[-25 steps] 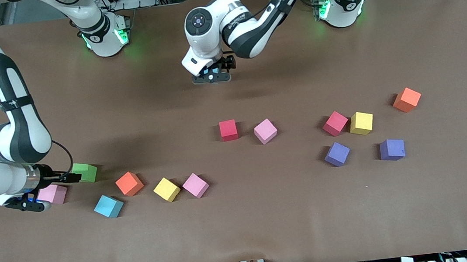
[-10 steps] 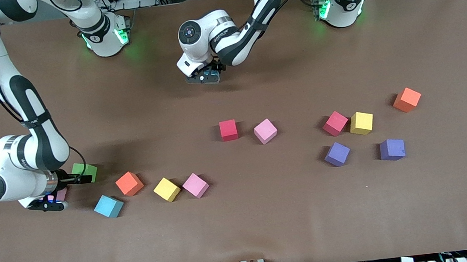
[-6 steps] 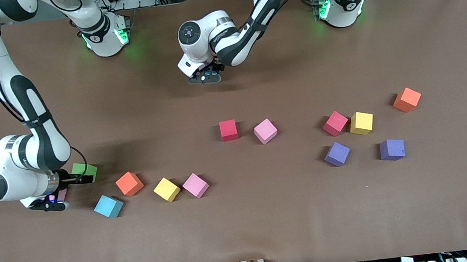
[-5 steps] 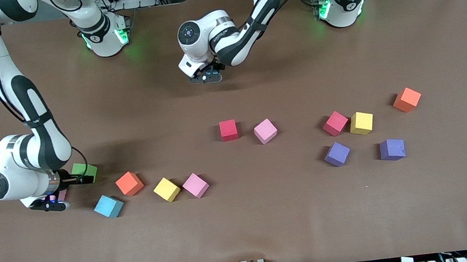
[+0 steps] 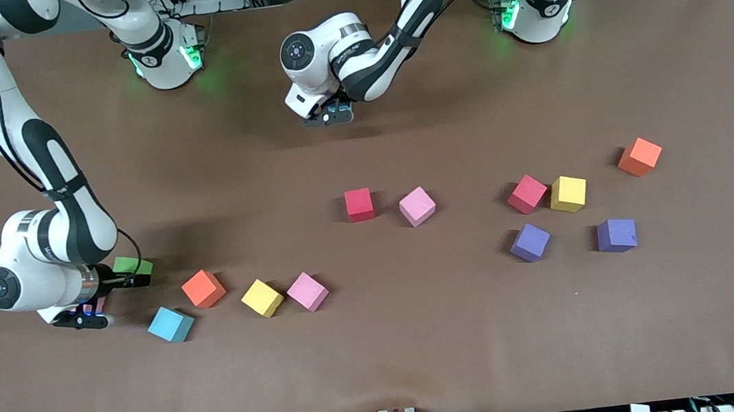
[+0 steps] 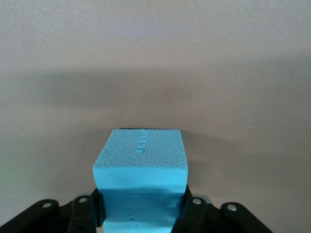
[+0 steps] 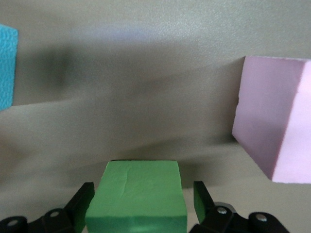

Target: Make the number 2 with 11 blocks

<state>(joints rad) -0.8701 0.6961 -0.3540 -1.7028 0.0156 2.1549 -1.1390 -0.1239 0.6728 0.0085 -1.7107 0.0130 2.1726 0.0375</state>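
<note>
Between the fingers of the left gripper (image 6: 141, 206), left wrist view: one light blue block (image 6: 140, 160), clamped on its flat sides, bare table (image 6: 155, 48) around it.

Right wrist view: right gripper (image 7: 143, 196) spread astride the green block (image 7: 136, 189), not clamped; pink block (image 7: 272, 121) near. We would close squarely and lift straight, sparing the pink.

Front view: green block near the table's right-arm end; left gripper over mid base-side edge; number 2 unbegun, loose blocks (image 5: 359, 204) scattered.
</note>
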